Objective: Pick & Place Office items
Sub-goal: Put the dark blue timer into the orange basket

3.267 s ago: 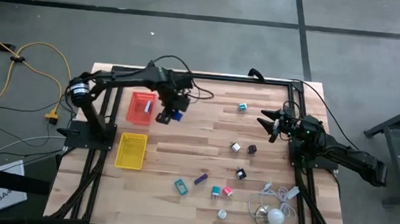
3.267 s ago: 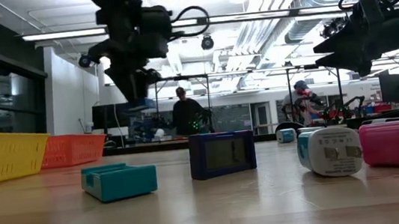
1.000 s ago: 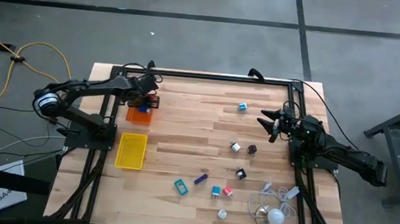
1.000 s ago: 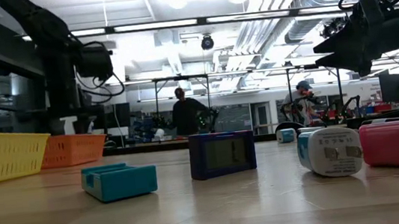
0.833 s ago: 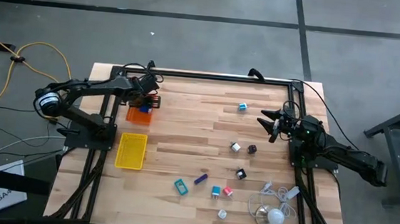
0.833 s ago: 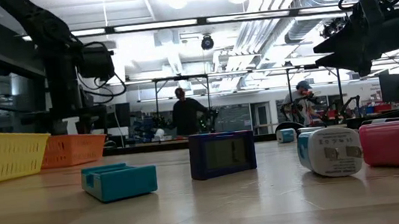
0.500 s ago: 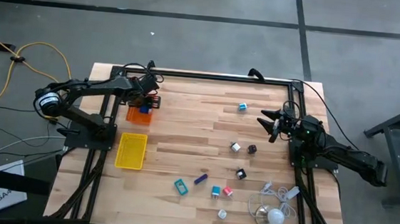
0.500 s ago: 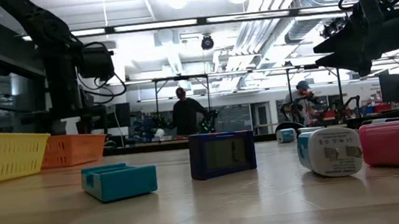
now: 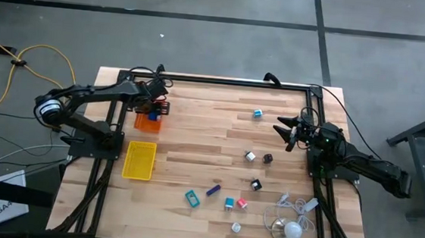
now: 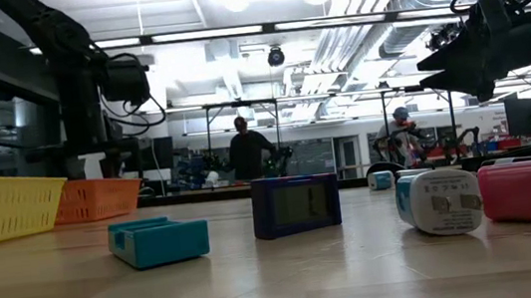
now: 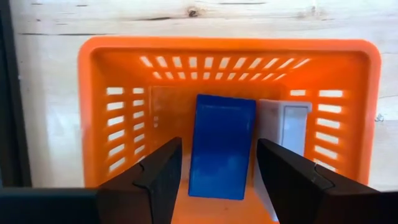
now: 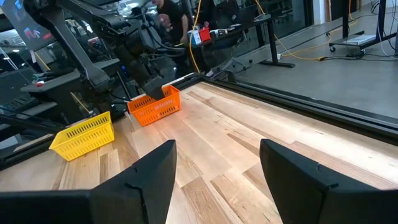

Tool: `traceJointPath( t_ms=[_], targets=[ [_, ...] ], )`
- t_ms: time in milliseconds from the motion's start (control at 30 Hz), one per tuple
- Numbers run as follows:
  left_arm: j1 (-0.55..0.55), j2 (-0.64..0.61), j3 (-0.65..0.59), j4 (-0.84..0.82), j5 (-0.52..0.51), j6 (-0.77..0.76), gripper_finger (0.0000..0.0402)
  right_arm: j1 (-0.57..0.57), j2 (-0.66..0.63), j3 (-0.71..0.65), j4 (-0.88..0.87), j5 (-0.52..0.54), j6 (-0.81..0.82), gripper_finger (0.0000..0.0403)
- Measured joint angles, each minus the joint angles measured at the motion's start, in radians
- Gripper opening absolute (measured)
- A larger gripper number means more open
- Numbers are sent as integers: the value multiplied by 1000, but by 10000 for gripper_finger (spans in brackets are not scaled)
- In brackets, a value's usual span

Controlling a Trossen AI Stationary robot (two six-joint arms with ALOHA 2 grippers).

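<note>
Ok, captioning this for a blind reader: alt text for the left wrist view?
A blue block lies in an orange basket beside a white block, seen from above. The left gripper hangs open over them, on a wooden table.

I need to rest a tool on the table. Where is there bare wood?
Bare: the wide middle between the orange basket and the teal block, and below the yellow basket. Crowded: lower right, around the purple block and white cable bundle.
</note>
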Motion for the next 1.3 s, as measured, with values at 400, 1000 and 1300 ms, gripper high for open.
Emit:
traceJointPath(
  t_ms=[400,1000,1300],
  targets=[
    [-4,-178,2,-9,18,107,203,0,0,0,0,0,0,219],
    [-352,-314,4,167,68,331,203,0,0,0,0,0,0,219],
    [-593,-194,4,427,135,398,203,0,0,0,0,0,0,219]
  ],
)
